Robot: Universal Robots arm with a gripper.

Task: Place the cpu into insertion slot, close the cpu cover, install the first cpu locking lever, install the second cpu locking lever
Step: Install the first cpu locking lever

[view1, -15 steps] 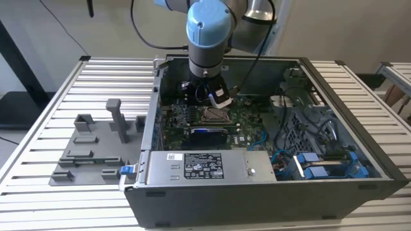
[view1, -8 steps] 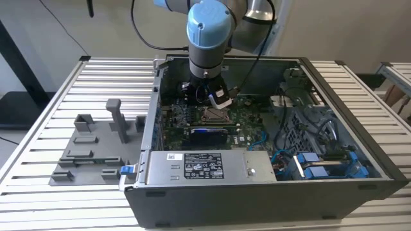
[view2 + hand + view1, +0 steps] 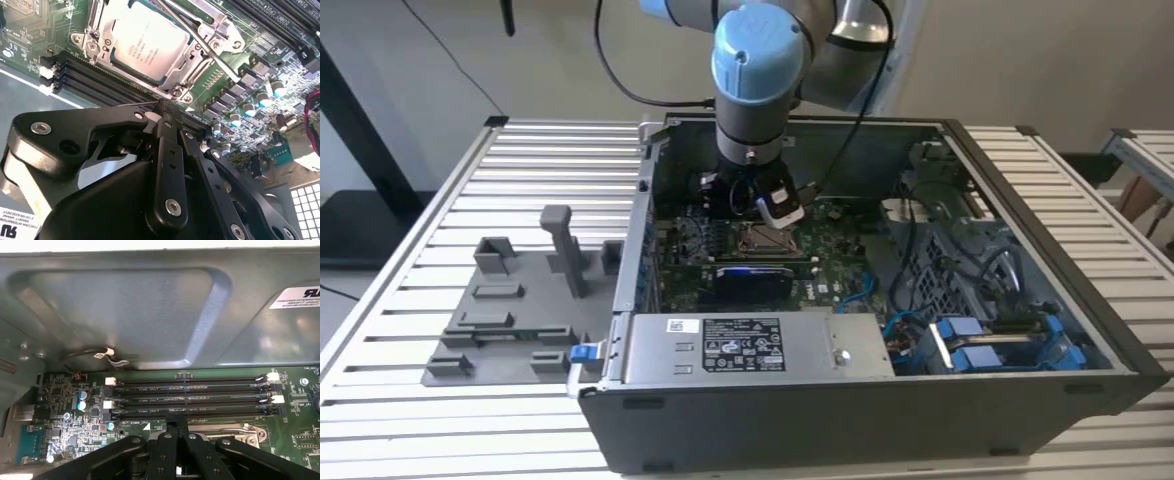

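The cpu (image 3: 145, 42), a silver-grey square, lies in the motherboard socket. The cpu cover (image 3: 98, 25), a metal frame, lies flat around it. A thin locking lever (image 3: 200, 37) runs slantwise over one side of the cover. My gripper (image 3: 164, 105) is shut, its black fingertips pressed together at the socket's edge beside the memory slots (image 3: 190, 400). A fine metal rod (image 3: 130, 104) reaches the fingertips; whether they pinch it I cannot tell. In the exterior view the gripper (image 3: 783, 218) hangs at a tilt inside the computer case, just above the socket (image 3: 765, 237).
The open computer case (image 3: 1067, 300) lies on a slatted white table. A grey power-supply box (image 3: 740, 345) sits near its front wall, and blue cables and drive brackets (image 3: 987, 340) at the exterior view's right. A grey parts fixture (image 3: 507, 310) stands on the table at the exterior view's left.
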